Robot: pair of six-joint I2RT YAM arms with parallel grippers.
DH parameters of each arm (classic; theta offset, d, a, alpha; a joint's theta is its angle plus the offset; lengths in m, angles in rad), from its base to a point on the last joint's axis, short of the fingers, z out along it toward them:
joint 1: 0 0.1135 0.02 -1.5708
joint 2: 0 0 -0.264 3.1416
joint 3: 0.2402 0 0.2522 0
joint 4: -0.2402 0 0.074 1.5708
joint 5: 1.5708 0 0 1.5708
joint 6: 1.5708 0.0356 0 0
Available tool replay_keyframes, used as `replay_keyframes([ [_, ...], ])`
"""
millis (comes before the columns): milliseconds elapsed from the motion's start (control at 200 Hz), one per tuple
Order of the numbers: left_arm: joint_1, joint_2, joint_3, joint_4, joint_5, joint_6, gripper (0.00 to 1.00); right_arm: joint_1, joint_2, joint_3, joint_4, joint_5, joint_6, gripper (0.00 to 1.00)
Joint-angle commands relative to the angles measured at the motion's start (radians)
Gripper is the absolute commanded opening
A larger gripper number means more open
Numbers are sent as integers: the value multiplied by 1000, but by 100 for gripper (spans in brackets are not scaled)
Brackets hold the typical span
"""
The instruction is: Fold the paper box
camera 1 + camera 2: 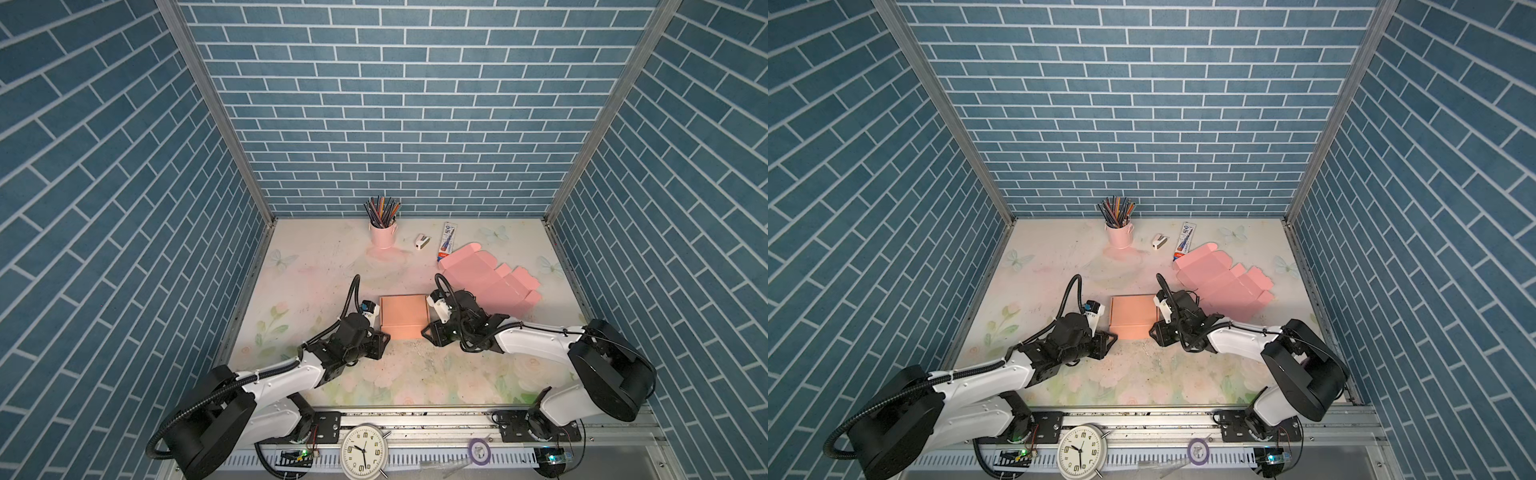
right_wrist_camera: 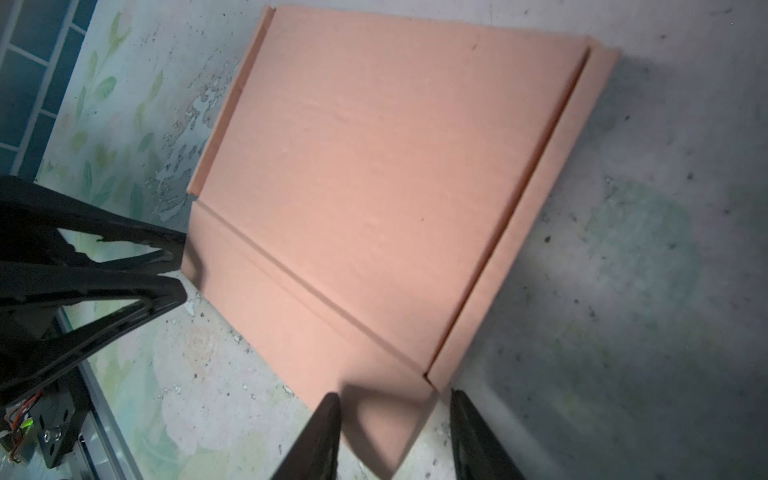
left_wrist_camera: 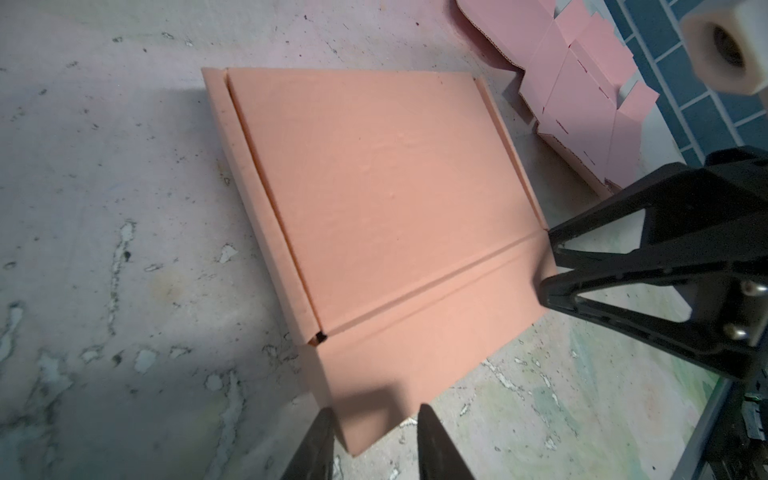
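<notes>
Both top views look down from high; both wrist cameras closely share the paper box (image 3: 374,187).

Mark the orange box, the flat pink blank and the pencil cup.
orange box (image 1: 404,313): in a top view, middle of its top panel.
flat pink blank (image 1: 486,279): in a top view, central panel.
pencil cup (image 1: 382,237): in a top view, pink side wall.

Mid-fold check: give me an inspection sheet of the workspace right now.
Surface: floral table mat, scuffed and speckled.
Job's things: peach box at centre, near flap bent down; pink flat blanks right of it, further back.
Clutter: pencil cup, small white object, printed tube at the back; clock, tape roll on the front rail.
Grippers: left gripper and right gripper open, each straddling a near corner of the flap.
Cables: black hoses loop beside the box, not touching it.
Surroundings: blue brick-pattern walls; nothing else seen.
</notes>
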Motion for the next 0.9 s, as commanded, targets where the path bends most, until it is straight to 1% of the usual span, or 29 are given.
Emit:
replay_keyframes([
  [0, -1, 5, 25, 2, 12, 12, 35, -3, -25, 17, -16, -7, -20, 43],
  [235, -1, 12, 27, 34, 44, -1, 35, -2, -23, 20, -7, -22, -15, 43],
  [525, -1, 22, 31, 39, 30, 1, 35, -2, -13, 20, -3, -24, -16, 44],
  [595, -2, 30, 31, 54, 46, 0, 34, -2, -10, 20, 0, -30, -14, 43],
  [630, -3, 35, 32, 58, 55, -2, 34, -2, -10, 20, 2, -34, -12, 44],
  [720, -2, 31, 41, 55, 59, -3, 34, -2, -14, 21, 2, -35, -12, 51],
  [895, -2, 7, 42, 36, 49, -1, 35, -2, -20, 20, 0, -30, -13, 52],
])
